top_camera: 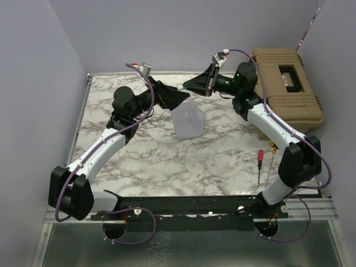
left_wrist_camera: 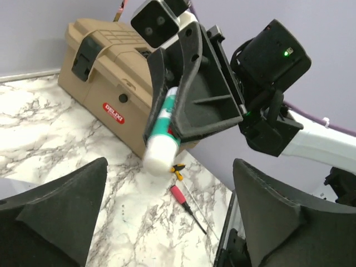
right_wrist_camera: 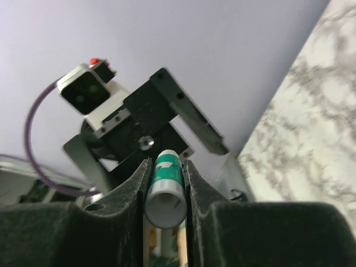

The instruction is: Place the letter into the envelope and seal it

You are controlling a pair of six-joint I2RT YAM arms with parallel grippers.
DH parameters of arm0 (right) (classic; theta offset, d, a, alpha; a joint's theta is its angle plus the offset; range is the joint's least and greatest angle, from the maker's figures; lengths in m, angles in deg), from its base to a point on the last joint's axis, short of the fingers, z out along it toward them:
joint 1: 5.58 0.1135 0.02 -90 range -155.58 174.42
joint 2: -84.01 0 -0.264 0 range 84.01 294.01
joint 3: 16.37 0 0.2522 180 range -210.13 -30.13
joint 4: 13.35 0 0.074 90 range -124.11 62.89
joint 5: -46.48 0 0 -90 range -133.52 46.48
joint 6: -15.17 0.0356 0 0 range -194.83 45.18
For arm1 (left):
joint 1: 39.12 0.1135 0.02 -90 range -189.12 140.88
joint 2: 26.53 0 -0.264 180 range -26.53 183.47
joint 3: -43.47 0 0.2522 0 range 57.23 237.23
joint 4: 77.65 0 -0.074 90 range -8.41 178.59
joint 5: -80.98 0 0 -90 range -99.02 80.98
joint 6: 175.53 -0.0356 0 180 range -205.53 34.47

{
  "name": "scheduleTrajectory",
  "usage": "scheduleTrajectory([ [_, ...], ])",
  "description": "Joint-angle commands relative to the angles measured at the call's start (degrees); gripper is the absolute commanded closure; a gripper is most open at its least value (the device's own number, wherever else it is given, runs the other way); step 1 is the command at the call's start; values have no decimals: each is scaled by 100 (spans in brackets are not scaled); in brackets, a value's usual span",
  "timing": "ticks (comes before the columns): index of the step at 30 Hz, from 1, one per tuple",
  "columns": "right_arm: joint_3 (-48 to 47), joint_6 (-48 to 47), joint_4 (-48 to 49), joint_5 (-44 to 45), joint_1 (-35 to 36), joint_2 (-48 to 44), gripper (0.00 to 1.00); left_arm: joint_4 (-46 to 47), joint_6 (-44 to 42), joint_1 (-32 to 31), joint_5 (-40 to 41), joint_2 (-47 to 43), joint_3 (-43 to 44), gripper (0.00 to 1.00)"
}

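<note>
right hand (right_wrist_camera: 166, 181) pinching glue stick (left_wrist_camera: 162, 138), envelope (top_camera: 187, 121) nearby

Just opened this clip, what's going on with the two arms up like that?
The right hand is shut on a green-and-white glue stick, held in the air and pointed toward the left hand, which is open and empty. The grey-lavender envelope lies flat on the marble table below them. No tan letter is in sight, so it may already be inside.
</note>
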Motion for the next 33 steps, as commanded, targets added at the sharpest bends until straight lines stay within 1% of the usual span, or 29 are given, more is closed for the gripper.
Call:
scheduleTrajectory([
  [1,-391,-1615,-1667,1004,24,-294,100,-798,-594,13,201,-422,1,2],
  [3,-497,-2245,-2445,1575,16,-338,100,-1070,-657,50,323,-553,-53,1],
  [5,-511,-2770,-2937,2055,15,-334,100,-1194,-575,125,356,-630,-180,1],
  [7,-522,-3260,-3253,2540,15,-254,100,-1281,-480,196,268,-644,-252,1],
  [8,-516,-3649,-3381,2810,23,-200,100,-1338,-463,220,259,-644,-292,1],
  [10,-443,-4160,-3511,3272,36,-63,100,-1491,-497,236,383,-639,-412,1],
  [13,-173,-4798,-3452,4032,150,92,100,-1985,-563,252,1220,-463,-603,1],
  [14,-87,-4970,-3395,4288,219,131,100,-2088,-502,254,1480,-338,-661,4],
  [16,81,-5302,-3268,4674,388,199,100,-2208,-359,267,1823,21,-680,11],
  [17,161,-5444,-3190,4847,498,234,100,-2199,-289,271,1864,225,-653,21],
  [18,241,-5576,-3128,4982,602,284,100,-2199,-219,272,1889,475,-585,29],
  [19,274,-5660,-3088,5179,694,338,100,-2195,-133,272,1880,746,-489,36],
  [21,296,-5745,-3077,5282,837,503,100,-2158,-78,271,1758,1298,-186,48],
  [23,318,-5842,-3032,5324,916,696,100,-2007,-118,268,1557,1811,102,56],
  [25,311,-5942,-2918,5229,953,944,100,-1897,-88,275,1587,2276,368,64],
  [27,167,-5993,-2925,5273,981,1231,100,-1774,-5,314,1537,2797,677,70],
  [28,37,-5986,-3017,5318,980,1395,100,-1759,38,330,1551,3047,856,74],
  [31,-303,-5948,-3249,5552,980,1763,100,-1606,136,338,1488,3723,1361,82],
  [33,-740,-5844,-3680,5766,982,2019,100,-1558,235,337,1432,4053,1696,87],
])
